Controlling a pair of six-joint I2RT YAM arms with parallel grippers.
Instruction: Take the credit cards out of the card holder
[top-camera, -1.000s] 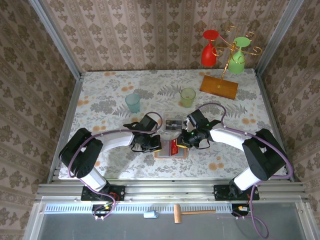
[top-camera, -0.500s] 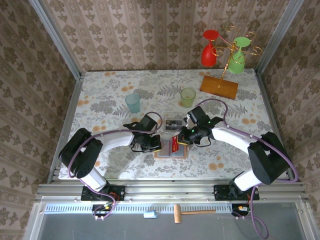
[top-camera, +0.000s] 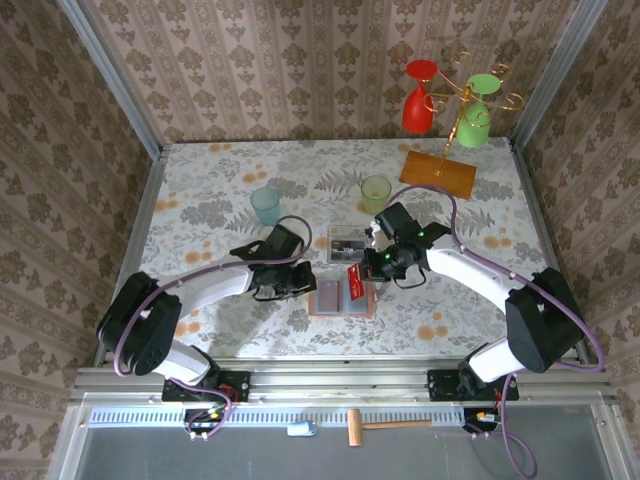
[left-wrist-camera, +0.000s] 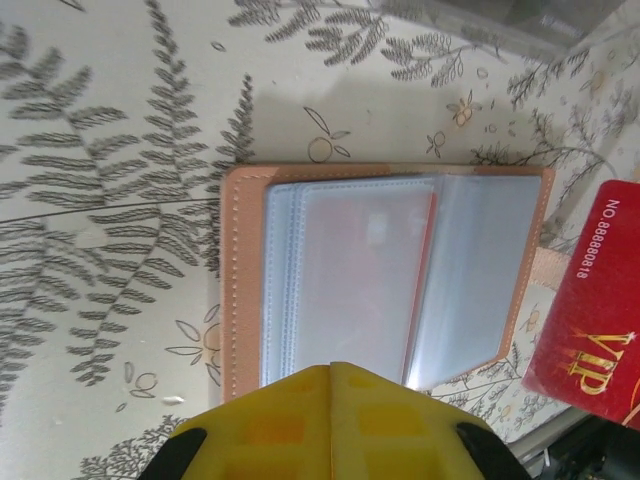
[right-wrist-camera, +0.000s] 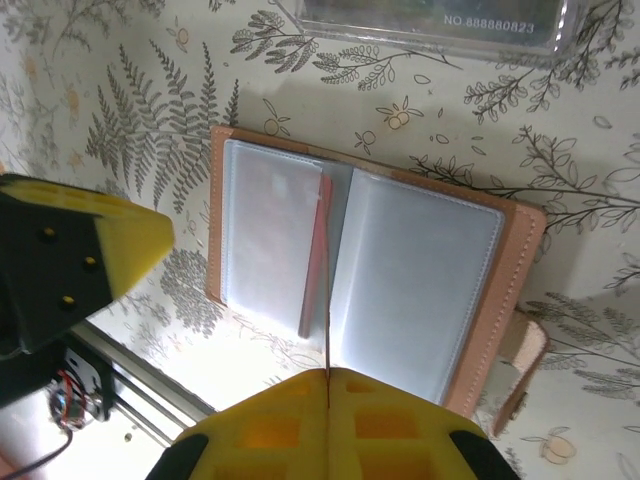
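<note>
Credit cards in sight number three: one red VIP card (left-wrist-camera: 590, 310) pinched edge-on in the closed right gripper (right-wrist-camera: 327, 378), one red-edged card (right-wrist-camera: 316, 250) tucked in a sleeve, and a third card (right-wrist-camera: 490, 20) in the single clear tray (top-camera: 333, 243). One salmon-pink card holder (top-camera: 342, 297) lies open, with the tray at its 12 o'clock. The left gripper (left-wrist-camera: 331, 370), fingers together on nothing, sits at the holder's 9 o'clock. Two cups stand beyond, teal cup (top-camera: 266, 206) at 11 and green cup (top-camera: 376, 193) at 1. One glass stand (top-camera: 438, 173) is at 2.

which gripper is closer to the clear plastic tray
Right. The right gripper, holding a red plastic card, hangs just near-right of the clear plastic tray; the left gripper sits farther off, near-left of it, beside the salmon-pink folding card holder.
</note>
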